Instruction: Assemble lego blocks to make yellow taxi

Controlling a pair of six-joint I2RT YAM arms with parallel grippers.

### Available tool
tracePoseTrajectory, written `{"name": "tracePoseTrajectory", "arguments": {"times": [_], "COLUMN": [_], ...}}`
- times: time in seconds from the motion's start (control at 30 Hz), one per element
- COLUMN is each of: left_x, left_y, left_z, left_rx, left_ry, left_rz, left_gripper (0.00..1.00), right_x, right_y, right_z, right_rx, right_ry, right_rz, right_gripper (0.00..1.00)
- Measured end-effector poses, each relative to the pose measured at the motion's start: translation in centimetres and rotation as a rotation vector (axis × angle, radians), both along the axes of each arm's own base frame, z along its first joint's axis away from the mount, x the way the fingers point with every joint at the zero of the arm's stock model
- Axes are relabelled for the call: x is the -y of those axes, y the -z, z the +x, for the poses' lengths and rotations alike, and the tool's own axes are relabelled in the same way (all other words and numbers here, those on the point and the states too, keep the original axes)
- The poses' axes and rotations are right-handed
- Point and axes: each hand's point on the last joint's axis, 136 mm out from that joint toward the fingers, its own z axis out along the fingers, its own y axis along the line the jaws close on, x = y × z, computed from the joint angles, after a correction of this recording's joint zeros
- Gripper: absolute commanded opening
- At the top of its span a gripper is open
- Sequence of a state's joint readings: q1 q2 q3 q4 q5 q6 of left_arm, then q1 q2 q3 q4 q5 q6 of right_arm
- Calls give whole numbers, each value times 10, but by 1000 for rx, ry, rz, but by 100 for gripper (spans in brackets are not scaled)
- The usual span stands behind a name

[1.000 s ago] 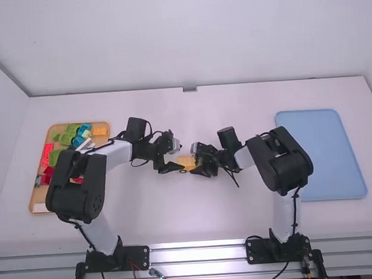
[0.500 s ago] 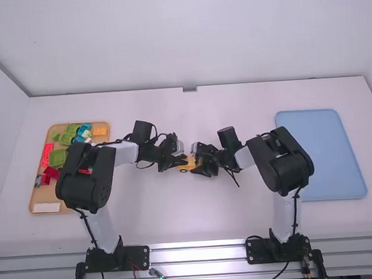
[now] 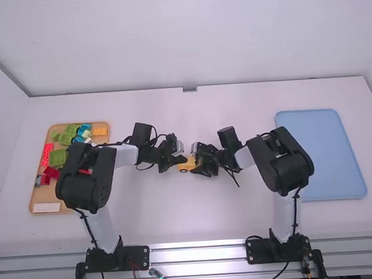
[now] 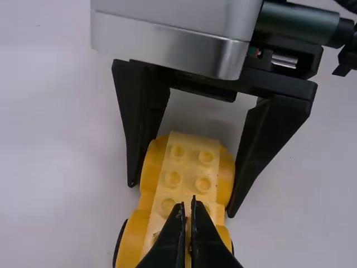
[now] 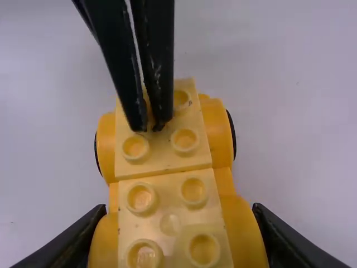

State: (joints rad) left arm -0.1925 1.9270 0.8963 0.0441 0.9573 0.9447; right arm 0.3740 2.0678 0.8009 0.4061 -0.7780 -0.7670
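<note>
- Change: you are swinging the left gripper (image 4: 188, 202) in toward three o'clock and bringing its fingers together above the yellow plastic car body with black wheels (image 5: 218, 134).
- Hold: you are gripping that body with the right gripper (image 5: 179, 211), fingers straddling it, at mid-table.
- Finding: pale-yellow studded plastic blocks (image 5: 170, 224) are sitting on top; you are apparently pressing them home, risking tilt.

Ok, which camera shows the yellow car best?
The right wrist view: the yellow car is largest there, several studs plain. The left wrist view shows it partly behind the left pincer. The high view shows it small, partly covered.
</note>
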Motion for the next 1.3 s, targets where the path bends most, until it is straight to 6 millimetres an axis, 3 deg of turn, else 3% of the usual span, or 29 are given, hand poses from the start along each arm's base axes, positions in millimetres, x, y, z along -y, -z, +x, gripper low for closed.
{"name": "tracePoseTrajectory", "arguments": {"times": [0.3,0.8,1.3], "left_x": [6,17,12], "left_y": [2,6,3], "left_z": [-1,21,16], "left_rx": [7,-25,-109], "left_ry": [-8,-53,-55], "left_rz": [52,59,153], "left_gripper": [2,2,2], "right_x": [2,10,8], "right_y": [-1,-1,0], "right_z": [1,12,9], "right_rx": [0,11,13], "right_ry": [4,55,41], "right_rz": [-1,-22,-25], "right_gripper": [55,53,54]}}
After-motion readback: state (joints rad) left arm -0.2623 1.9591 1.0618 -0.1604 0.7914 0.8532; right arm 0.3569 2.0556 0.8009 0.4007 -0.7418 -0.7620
